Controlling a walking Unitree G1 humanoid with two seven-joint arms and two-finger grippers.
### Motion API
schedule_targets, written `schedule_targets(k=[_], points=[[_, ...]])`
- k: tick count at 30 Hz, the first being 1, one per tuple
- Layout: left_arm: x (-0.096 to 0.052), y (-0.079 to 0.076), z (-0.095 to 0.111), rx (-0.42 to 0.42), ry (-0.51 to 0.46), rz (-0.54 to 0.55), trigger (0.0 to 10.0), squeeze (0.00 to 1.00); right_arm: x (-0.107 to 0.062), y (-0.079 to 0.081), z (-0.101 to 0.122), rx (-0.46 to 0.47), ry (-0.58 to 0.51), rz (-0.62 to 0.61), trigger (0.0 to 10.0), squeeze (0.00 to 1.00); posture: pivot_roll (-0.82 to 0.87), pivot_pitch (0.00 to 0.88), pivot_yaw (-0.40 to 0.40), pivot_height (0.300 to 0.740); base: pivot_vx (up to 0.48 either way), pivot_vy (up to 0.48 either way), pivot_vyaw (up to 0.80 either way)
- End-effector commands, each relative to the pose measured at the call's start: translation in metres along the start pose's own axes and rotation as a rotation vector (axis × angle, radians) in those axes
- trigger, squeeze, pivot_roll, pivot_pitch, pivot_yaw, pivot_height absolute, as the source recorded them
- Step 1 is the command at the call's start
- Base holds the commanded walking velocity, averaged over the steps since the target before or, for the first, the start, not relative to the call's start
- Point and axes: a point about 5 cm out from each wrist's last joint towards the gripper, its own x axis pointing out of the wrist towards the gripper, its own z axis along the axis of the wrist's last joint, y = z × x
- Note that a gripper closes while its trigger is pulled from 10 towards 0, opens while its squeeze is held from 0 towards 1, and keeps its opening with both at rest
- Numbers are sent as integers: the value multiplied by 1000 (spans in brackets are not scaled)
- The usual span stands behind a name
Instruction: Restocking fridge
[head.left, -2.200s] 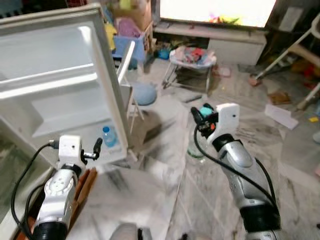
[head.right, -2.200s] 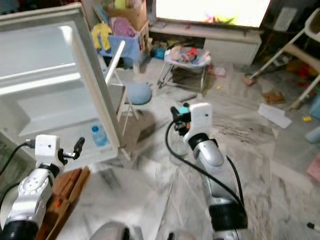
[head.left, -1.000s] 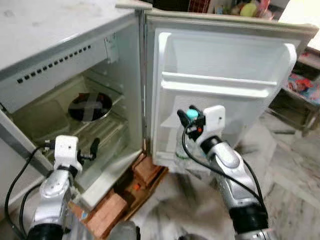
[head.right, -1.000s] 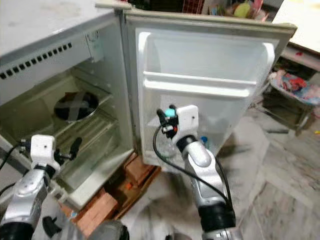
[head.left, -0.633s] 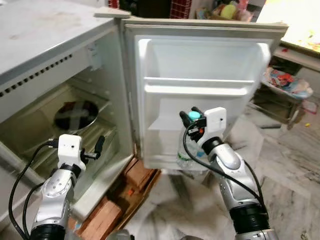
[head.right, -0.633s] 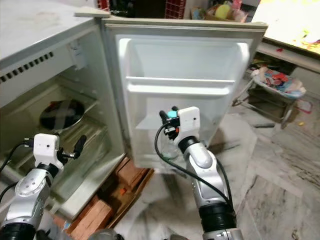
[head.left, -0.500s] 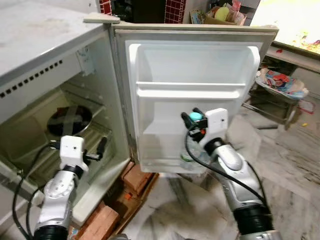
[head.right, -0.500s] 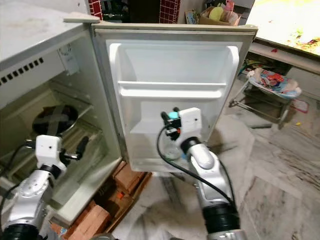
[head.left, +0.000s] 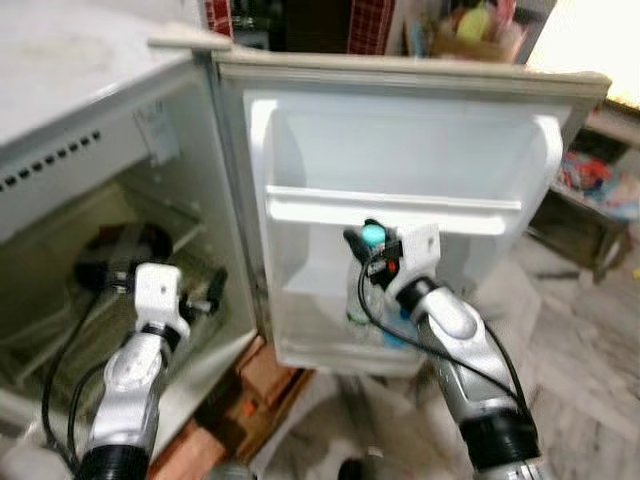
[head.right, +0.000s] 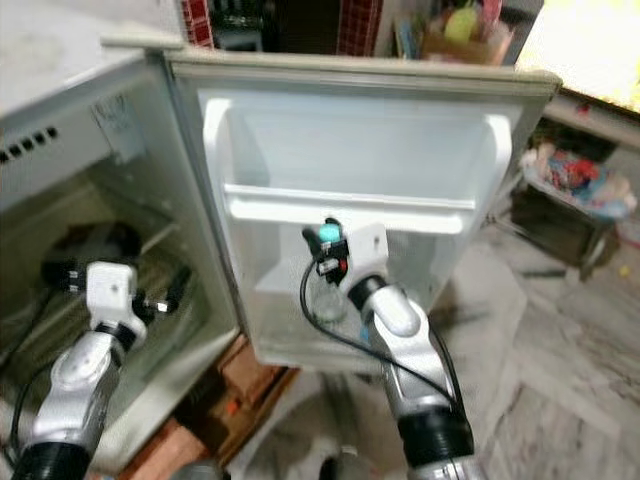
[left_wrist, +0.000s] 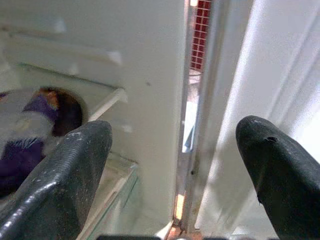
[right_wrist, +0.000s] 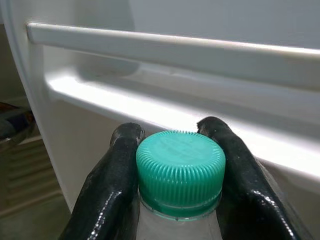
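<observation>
The fridge stands open, its white door (head.left: 400, 150) facing me. My right gripper (head.left: 366, 240) is shut on the neck of a clear plastic bottle (head.left: 358, 296) with a teal cap (right_wrist: 180, 172). It holds the bottle upright, close in front of the door, just below the middle shelf rail (head.left: 390, 208) and above the lower door shelf (head.left: 330, 352). Both black fingers (right_wrist: 120, 165) press the cap's sides. My left gripper (head.left: 214, 292) hangs open at the mouth of the fridge compartment (head.left: 90, 200), holding nothing; its fingers (left_wrist: 65, 170) stand wide apart.
A dark round pot (head.left: 112, 248) sits on a rack inside the compartment. Something blue, perhaps another bottle (head.left: 395, 332), shows in the lower door shelf behind my right arm. Bricks (head.left: 262, 372) prop the fridge base. Toys and a chair (head.left: 585, 190) lie to the right on the marble floor.
The view has shifted and come closer to the door. My right gripper, still shut on the bottle, is nearer the door shelves. The left gripper stays open.
</observation>
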Motion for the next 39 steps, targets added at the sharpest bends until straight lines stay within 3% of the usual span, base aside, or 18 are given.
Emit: schedule_targets(k=[1, 5, 13, 19, 36, 39], points=[[-4, 11, -1, 13, 12, 35, 10000, 0, -1, -3, 1, 4, -1, -15, 10000, 0, 104, 0, -36, 740, 0, 0, 0], [-4, 11, -1, 14, 12, 35, 10000, 0, -1, -4, 0, -5, 10, -17, 10000, 0, 106, 0, -37, 740, 0, 0, 0], [-8, 14, 0, 24, 8, 45, 10000, 0, -18, -19, -25, -120, 160, -126, 10000, 0, 113, 0, -40, 740, 0, 0, 0], [-9, 15, -1, 27, 9, 47, 10000, 0, -20, -19, -27, -117, 182, -124, 10000, 0, 113, 0, -39, 740, 0, 0, 0], [-9, 15, 0, 33, 11, 54, 10000, 0, -17, -6, -25, -67, 148, -56, 10000, 0, 116, 5, -42, 645, 0, 0, 0], [-9, 15, 0, 32, 11, 57, 10000, 0, -15, -5, -24, -66, 148, -48, 10000, 0, 117, 5, -41, 645, 0, 0, 0]])
